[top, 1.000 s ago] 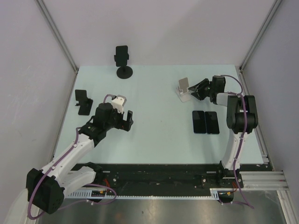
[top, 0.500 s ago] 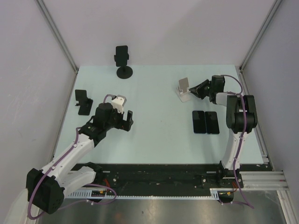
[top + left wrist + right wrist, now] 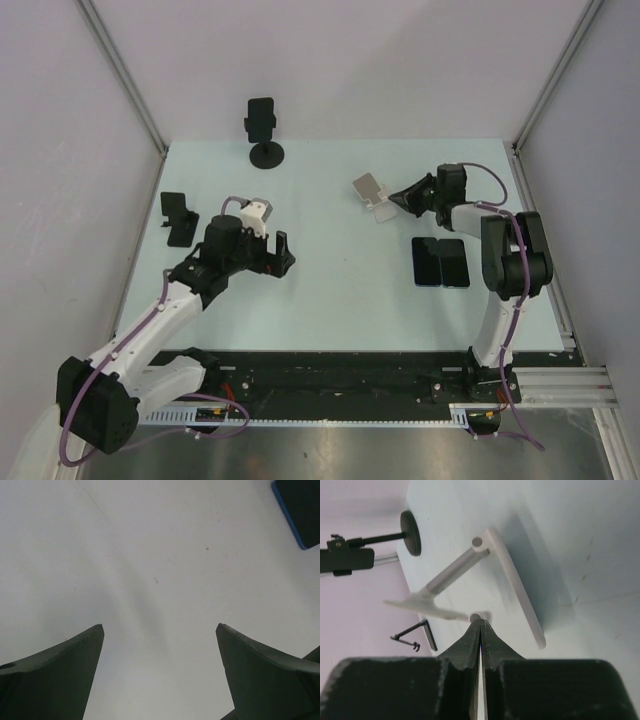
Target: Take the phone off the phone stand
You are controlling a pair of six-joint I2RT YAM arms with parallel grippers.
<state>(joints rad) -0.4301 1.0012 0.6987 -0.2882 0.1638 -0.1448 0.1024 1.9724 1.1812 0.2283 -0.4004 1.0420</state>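
A dark phone [image 3: 261, 115] sits upright in a black round-based stand [image 3: 266, 153] at the back of the table. That stand also shows in the right wrist view [image 3: 411, 532]. My right gripper [image 3: 397, 201] is shut with nothing between its fingers, and its tips [image 3: 480, 622] touch the lip of an empty white folding stand [image 3: 370, 194], which also shows in the right wrist view [image 3: 512, 582]. My left gripper [image 3: 280, 255] is open and empty over bare table [image 3: 160, 627].
Two dark phones [image 3: 440, 262] lie flat side by side near the right arm. The blue-edged corner of a phone [image 3: 300, 510] shows in the left wrist view. A small black empty stand [image 3: 179, 216] stands at the left edge and also shows in the right wrist view [image 3: 417, 635].
My right gripper has moved left and the white stand has slid left with it. My left gripper has shifted slightly to the right.
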